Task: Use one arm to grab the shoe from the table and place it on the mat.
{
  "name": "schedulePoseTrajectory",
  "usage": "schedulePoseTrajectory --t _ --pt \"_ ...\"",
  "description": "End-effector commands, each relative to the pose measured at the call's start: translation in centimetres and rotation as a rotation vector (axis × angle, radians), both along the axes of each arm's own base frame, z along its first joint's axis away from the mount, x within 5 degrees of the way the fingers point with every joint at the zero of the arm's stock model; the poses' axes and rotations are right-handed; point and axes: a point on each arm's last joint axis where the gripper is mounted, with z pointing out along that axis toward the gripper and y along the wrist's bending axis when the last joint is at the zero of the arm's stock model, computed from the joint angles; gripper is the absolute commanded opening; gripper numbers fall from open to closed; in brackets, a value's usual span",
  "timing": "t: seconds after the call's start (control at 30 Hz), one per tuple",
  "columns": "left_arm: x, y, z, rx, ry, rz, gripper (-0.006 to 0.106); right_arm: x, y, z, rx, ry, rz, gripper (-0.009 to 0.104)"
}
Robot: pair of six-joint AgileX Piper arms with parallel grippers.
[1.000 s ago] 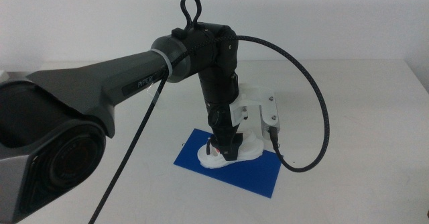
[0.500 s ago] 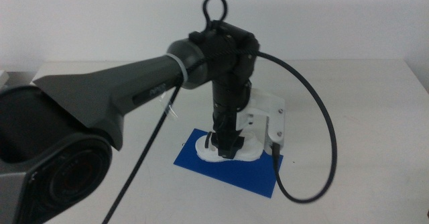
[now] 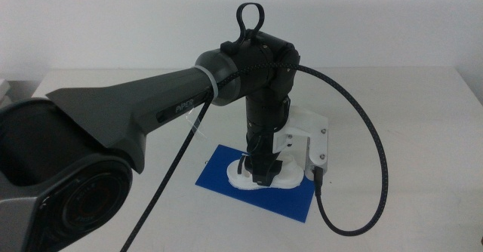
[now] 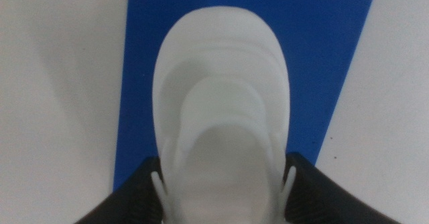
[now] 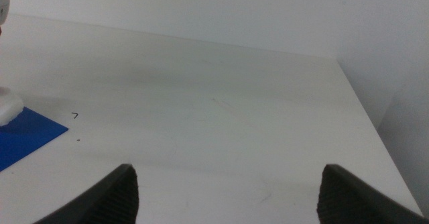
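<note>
The white shoe [image 3: 235, 178] rests on the blue mat [image 3: 290, 201] near the middle of the table [image 3: 407, 109]. The left arm reaches in from the left and points straight down, with my left gripper [image 3: 264, 173] at the shoe. In the left wrist view the shoe [image 4: 221, 96] fills the gap between the two dark jaws, which press its sides, with the mat [image 4: 315, 49] beneath it. My left gripper [image 4: 223, 184] is shut on the shoe. My right gripper [image 5: 228, 184] is open and empty, low over the table, outside the middle view.
The left arm's black cable [image 3: 377, 169] loops out to the right of the mat. The right wrist view shows a corner of the mat [image 5: 27, 137], the shoe's edge [image 5: 7, 106] and the table's right edge [image 5: 365, 117].
The left arm's wrist has shifted a little to the right and turned, with the shoe still at the gripper on the mat. The cable loop swung with it.
</note>
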Motion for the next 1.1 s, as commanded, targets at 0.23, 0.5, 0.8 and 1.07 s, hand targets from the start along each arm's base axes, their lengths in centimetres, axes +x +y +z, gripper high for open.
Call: schedulePoseTrajectory --t 0.23,0.5,0.8,1.07 --pt "-0.6 0.6 2.7 0.016 -0.002 0.017 0.013 0.1 0.0 0.5 -0.018 -0.065 0.001 0.078" --pt "-0.3 0.3 1.3 0.026 0.013 0.045 0.041 0.1 0.0 0.5 -0.018 -0.065 0.001 0.078" --pt "-0.5 0.5 1.6 0.038 0.025 0.045 0.094 0.1 0.0 0.5 -0.018 -0.065 0.001 0.078" --pt "-1.3 1.4 6.4 -0.032 -0.054 0.097 0.094 0.1 0.0 0.5 -0.018 -0.065 0.001 0.078"
